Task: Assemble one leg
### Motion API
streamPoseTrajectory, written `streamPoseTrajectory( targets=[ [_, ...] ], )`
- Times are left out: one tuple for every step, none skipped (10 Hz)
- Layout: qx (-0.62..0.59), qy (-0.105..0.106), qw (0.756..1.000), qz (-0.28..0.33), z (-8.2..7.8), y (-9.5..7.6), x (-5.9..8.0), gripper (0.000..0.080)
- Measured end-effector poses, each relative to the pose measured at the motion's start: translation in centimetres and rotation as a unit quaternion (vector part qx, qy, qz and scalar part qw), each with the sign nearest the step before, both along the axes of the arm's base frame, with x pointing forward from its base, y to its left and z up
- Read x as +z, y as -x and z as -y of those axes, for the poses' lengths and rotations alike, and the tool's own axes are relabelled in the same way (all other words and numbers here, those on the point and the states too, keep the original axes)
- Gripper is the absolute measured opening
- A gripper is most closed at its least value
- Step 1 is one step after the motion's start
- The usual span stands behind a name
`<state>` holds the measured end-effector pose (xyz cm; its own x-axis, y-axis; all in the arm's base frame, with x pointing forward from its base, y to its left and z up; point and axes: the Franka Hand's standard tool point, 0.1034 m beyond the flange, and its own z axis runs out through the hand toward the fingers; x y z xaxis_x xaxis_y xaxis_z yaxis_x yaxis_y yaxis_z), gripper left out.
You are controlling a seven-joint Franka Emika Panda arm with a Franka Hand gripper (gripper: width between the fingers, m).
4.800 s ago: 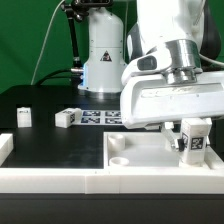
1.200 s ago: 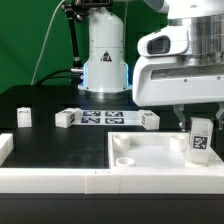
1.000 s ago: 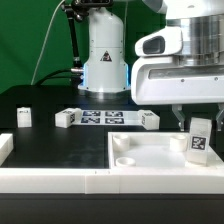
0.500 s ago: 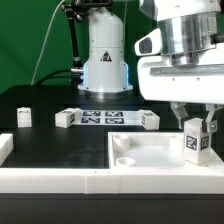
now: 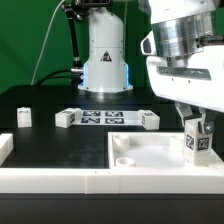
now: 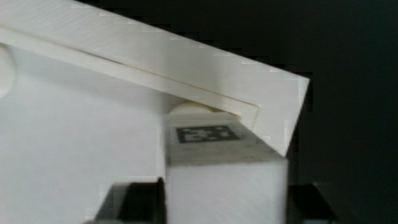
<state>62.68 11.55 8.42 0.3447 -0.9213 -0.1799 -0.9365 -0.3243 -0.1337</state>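
The leg [image 5: 197, 143] is upright at the panel's [image 5: 150, 148] near corner, ext. view's right, pinched on both sides by the gripper [image 5: 197, 130]. Wrist cam: leg [image 6: 222, 165] fills the gap betw. the fingers [image 6: 135, 205]. Behind it on the table [image 5: 60, 140] are loose pegs [image 5: 66, 117] and the marker board [image 5: 100, 117], well apart from the leg.
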Motion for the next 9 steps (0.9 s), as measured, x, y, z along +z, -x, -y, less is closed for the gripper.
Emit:
streamPoseTrajectory(
  targets=[
    [0.018,0.001,1.000,0.003,-0.1,0.0,0.0,0.0411],
    [0.032,-0.001,0.999,-0.003,-0.4,0.2,0.0,0.0546],
    [0.051,-0.004,0.999,-0.012,-0.8,0.5,0.2,0.0627],
    [0.111,-0.002,0.994,-0.001,-0.9,0.4,0.2,0.0643],
    [0.159,0.000,0.987,0.008,-1.1,0.5,0.0,0.0643],
    [0.217,0.002,0.976,0.020,-1.1,0.6,-0.2,0.0643],
    [0.276,0.004,0.961,0.030,-1.0,0.7,-0.6,0.0649],
    [0.319,0.004,0.947,0.038,-0.7,0.6,-0.9,0.0649],
    [0.378,0.010,0.924,0.051,-0.6,0.4,-1.0,0.0649]
  ],
)
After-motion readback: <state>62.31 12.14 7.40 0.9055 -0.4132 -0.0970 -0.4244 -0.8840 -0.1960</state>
